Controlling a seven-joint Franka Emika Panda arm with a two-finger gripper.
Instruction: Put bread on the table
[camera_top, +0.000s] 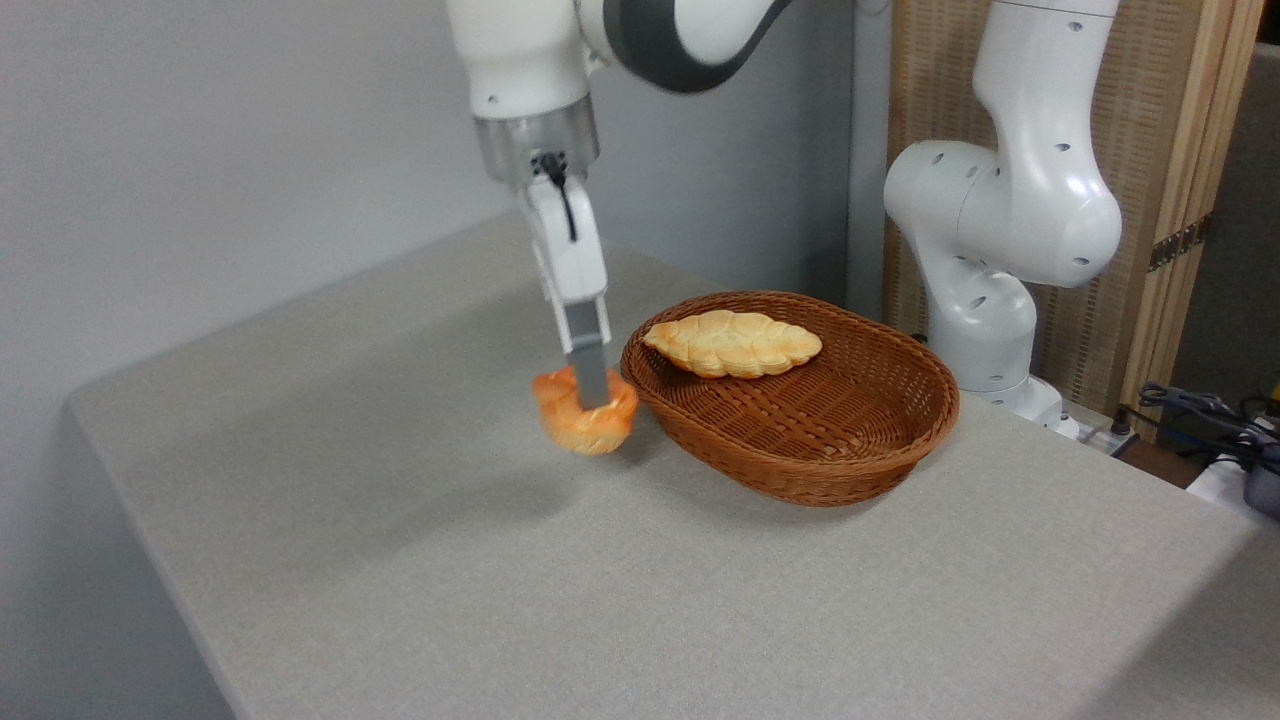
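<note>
Pinching the bread (583, 418) across its top, the end effector (590, 392) hangs from above with its fingers sunk into the knotted bun, which sits just left of the wicker basket (800, 440) and low over the grey surface (400, 520); whether it touches yet I cannot tell. The bun looks light, soft and glossy, so it likely yields and could slip, and a grip across its middle seems safest. A paler braided loaf (733, 343) lies in the basket.

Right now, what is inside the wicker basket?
Only the pale braided loaf lies inside the basket, toward its back. The near wall hides part of the floor.
</note>
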